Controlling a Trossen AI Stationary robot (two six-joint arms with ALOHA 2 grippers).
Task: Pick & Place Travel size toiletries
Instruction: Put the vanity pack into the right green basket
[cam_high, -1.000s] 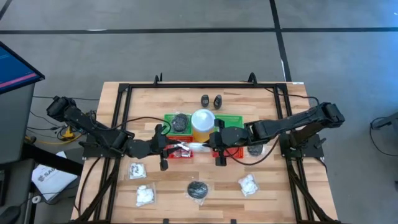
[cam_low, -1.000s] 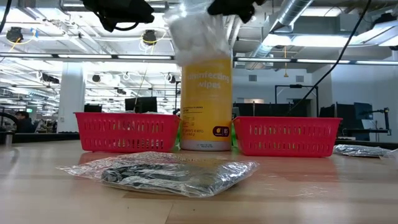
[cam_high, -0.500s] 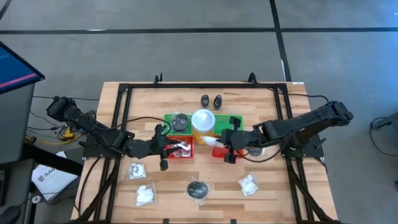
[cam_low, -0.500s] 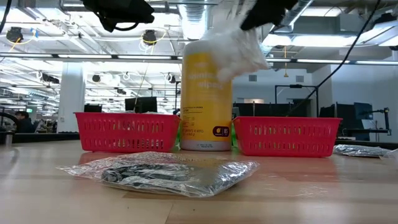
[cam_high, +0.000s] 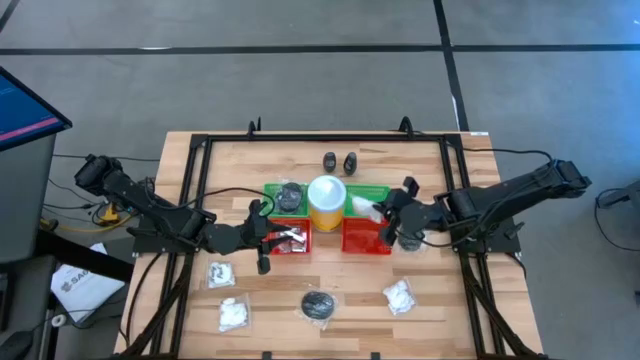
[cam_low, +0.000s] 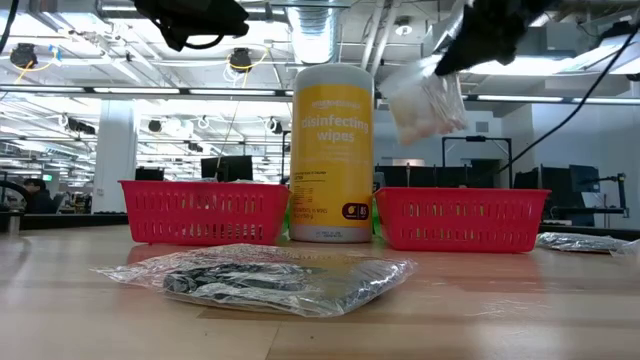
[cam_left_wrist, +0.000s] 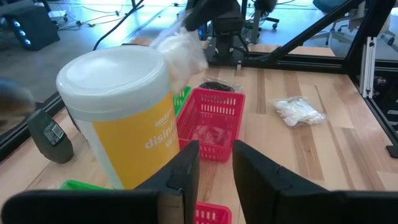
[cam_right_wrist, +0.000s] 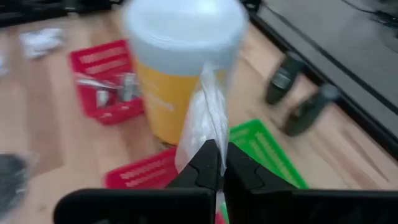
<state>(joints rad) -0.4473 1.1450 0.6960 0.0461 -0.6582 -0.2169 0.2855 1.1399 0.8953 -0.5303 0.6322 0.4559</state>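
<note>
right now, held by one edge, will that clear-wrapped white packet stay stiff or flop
Probably flop: the clear-wrapped white lumpy packet hangs below the right gripper, whose jaws pinch only its film edge. It looks light, dangling without stretching. The crinkly wrap could slip if swung.

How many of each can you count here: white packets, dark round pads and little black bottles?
white packets: 4, one of them held in the air by the right gripper
dark round pads: 3, one in the green tray
black bottles: 2
Total: 9
</note>
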